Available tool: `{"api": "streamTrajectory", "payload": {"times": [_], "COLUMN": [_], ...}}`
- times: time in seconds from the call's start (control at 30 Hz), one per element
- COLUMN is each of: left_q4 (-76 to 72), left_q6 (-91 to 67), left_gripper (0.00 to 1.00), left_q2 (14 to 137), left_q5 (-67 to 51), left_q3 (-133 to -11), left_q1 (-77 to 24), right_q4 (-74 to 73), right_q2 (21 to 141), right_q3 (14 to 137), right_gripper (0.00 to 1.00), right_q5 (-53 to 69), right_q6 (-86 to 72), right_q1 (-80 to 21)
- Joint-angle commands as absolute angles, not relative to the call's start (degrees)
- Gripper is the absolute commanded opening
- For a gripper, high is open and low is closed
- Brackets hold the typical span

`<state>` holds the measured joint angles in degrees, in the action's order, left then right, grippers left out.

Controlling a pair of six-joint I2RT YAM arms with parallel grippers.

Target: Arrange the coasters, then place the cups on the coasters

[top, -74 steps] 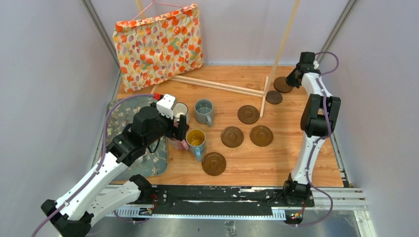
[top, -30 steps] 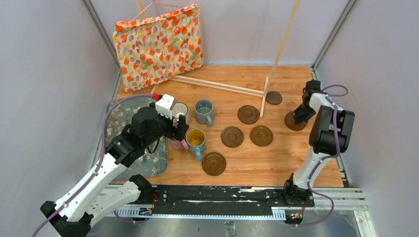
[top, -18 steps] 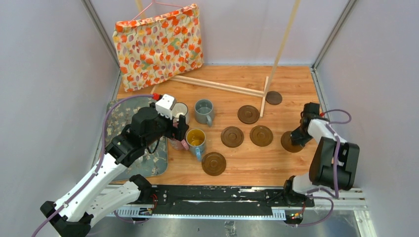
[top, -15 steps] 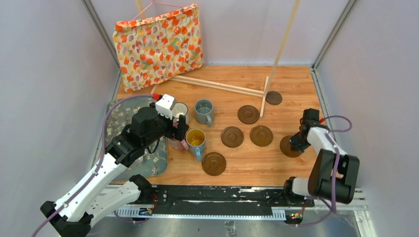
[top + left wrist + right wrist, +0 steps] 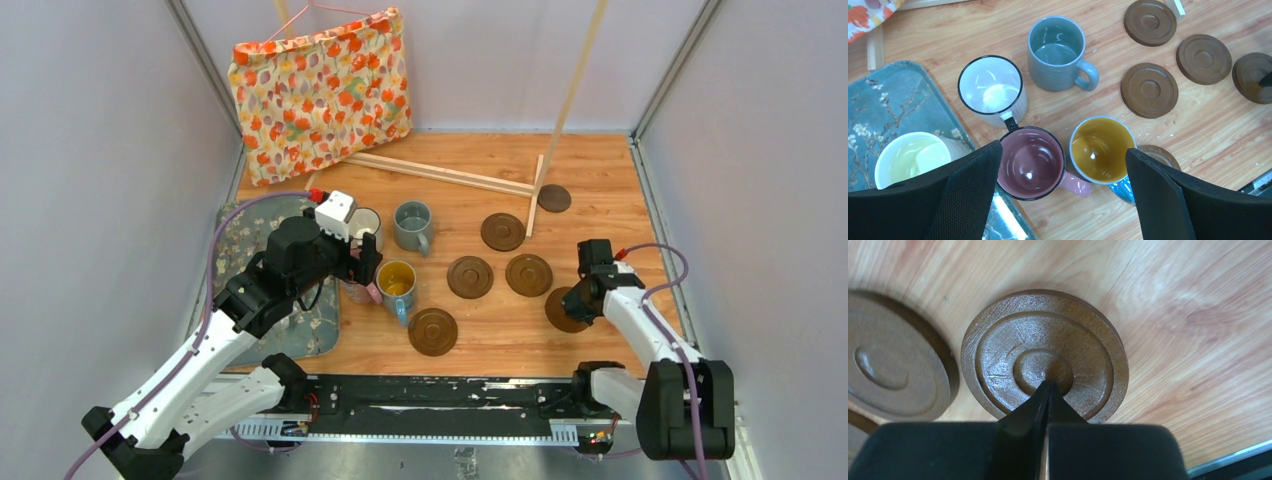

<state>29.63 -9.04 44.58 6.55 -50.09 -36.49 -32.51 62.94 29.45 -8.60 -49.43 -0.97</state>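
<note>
While the right gripper (image 5: 1049, 386), pinched together, is set on the centre of a coaster (image 5: 998, 340) at lower right of the top view, the left gripper (image 5: 1063, 170) is held spread wide above the pink mug (image 5: 1030, 162).

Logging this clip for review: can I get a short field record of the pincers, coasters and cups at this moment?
Left pincer: open, above the pink mug and blue mug
Right pincer: shut, tips on a coaster's centre
Coasters seen: six, flat on the table
Cups seen: five, none on a coaster
Cream mug: on the floral tray
</note>
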Motion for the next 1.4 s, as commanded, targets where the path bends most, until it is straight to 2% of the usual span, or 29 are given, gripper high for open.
{"api": "streamTrajectory", "payload": {"times": [0.0, 0.33, 0.63, 1.13, 1.37], "left_q4": [29.01, 29.06, 29.01, 29.18, 29.22], "left_q6": [-9.18, -9.04, -9.04, -8.88, -8.77], "left_gripper": [1.0, 1.0, 1.0, 1.0, 1.0], "left_q2": [44.52, 44.93, 45.33, 46.37, 46.59], "left_q5": [6.59, 6.94, 6.93, 7.3, 7.38], "left_q3": [-49.91, -50.01, -50.01, -50.01, -50.0], "left_q1": [-36.13, -36.13, -36.13, -36.12, -36.12], "right_q4": [-42.11, -47.92, -43.58, -35.86, -35.85], "right_q2": [61.93, 61.91, 73.23, 89.35, 88.77], "right_q3": [23.44, 27.04, 33.22, 43.68, 45.73], "right_gripper": [0.0, 0.0, 0.0, 0.0, 0.0], "right_q5": [-4.35, -4.85, -5.54, -4.67, -6.39], "right_q6": [-53.14, -62.31, -69.29, -66.94, -66.1], "right_q1": [-7.01, -23.42, -39.71, -46.31, -46.75]}}
